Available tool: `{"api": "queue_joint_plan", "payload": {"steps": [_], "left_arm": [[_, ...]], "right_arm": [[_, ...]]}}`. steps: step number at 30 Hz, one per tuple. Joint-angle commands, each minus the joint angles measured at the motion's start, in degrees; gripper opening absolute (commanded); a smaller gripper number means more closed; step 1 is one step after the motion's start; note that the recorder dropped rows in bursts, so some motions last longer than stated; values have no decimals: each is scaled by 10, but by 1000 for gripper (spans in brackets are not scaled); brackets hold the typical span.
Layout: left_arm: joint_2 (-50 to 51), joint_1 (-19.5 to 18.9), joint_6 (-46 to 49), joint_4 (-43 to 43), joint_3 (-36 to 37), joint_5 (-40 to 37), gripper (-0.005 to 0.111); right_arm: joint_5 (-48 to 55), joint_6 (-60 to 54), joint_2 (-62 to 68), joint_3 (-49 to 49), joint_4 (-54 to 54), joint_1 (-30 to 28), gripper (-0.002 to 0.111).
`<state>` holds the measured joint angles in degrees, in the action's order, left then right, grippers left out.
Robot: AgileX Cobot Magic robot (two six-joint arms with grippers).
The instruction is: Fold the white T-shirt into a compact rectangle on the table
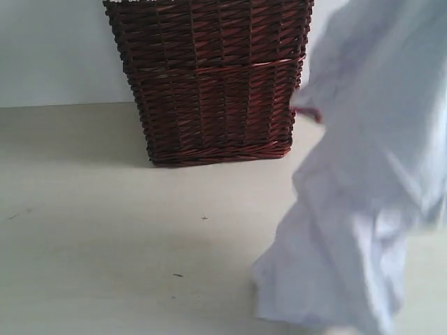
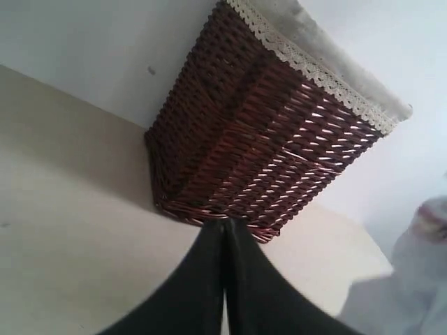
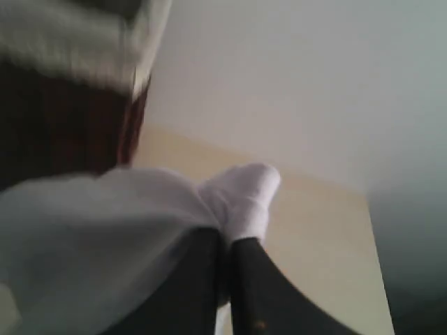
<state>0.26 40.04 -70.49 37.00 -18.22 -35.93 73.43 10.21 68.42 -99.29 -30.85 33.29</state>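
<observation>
Now your black right gripper (image 3: 229, 241), raised, pinches the limp white cotton T-shirt (image 1: 363, 209); your black left gripper (image 2: 225, 225), clenched empty, overlooks open cream table (image 1: 91, 244).

plain indoor setup, cream table (image 1: 84, 230), white wall (image 1: 49, 49), wicker basket (image 1: 209, 77)

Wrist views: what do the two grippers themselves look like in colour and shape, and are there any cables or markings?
The left gripper has two smooth, matte black fingers, broad at the base and tapering to narrow tips. The right gripper looks the same, black and tapered, with a tiny pale speck low on one finger. No cables or labels show, and the exterior view shows neither arm.
</observation>
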Motion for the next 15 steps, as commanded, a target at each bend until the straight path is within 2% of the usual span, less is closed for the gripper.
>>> {"api": "queue_joint_plan", "payload": {"steps": [1, 3, 8, 10, 12, 15], "left_arm": [[0, -1, 2, 3, 2, 0, 1], [0, -1, 2, 3, 2, 0, 1], [0, -1, 2, 3, 2, 0, 1], [0, -1, 2, 3, 2, 0, 1], [0, -1, 2, 3, 2, 0, 1], [0, -1, 2, 3, 2, 0, 1]], "right_arm": [[-35, 19, -58, -200, 4, 0, 0], [-35, 2, -58, -150, 45, 0, 0], [-35, -37, -10, 63, 155, 0, 0], [-35, -39, 19, 104, 189, 0, 0], [-35, -43, 40, 146, 271, 0, 0], [-35, -131, 56, 230, 449, 1, 0]]}}
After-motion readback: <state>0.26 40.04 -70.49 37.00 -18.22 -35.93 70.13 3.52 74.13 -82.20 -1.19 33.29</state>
